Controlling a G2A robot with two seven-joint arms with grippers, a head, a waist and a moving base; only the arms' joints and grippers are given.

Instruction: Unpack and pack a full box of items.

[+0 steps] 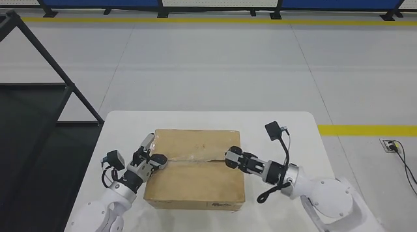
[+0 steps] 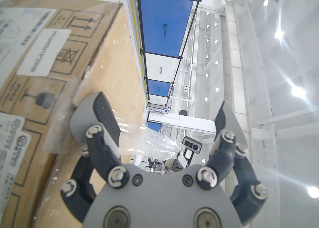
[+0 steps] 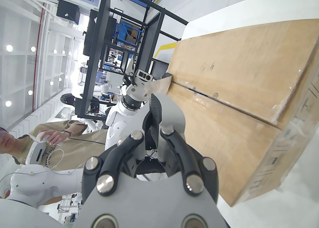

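A closed brown cardboard box (image 1: 195, 173) lies in the middle of the white table (image 1: 287, 128), with clear tape along its top seam (image 3: 224, 104). My left gripper (image 2: 164, 119) is open at the box's left end (image 2: 49, 64), by the seam. A loose strip of clear tape (image 2: 147, 139) hangs off the box edge between its fingers and touches one pad (image 2: 107, 116). In the top view the left gripper (image 1: 154, 152) straddles that end. My right gripper (image 3: 154, 104) is shut, beside the box top (image 3: 236, 76) at the seam's right end (image 1: 229, 157). Lifted clear tape shows at its fingertips.
A black metal rack (image 1: 32, 101) stands off the table's left side. Bare table surface runs behind the box and to its right. A lifted tape flap (image 3: 159, 85) stands up at the seam's far end in the right wrist view.
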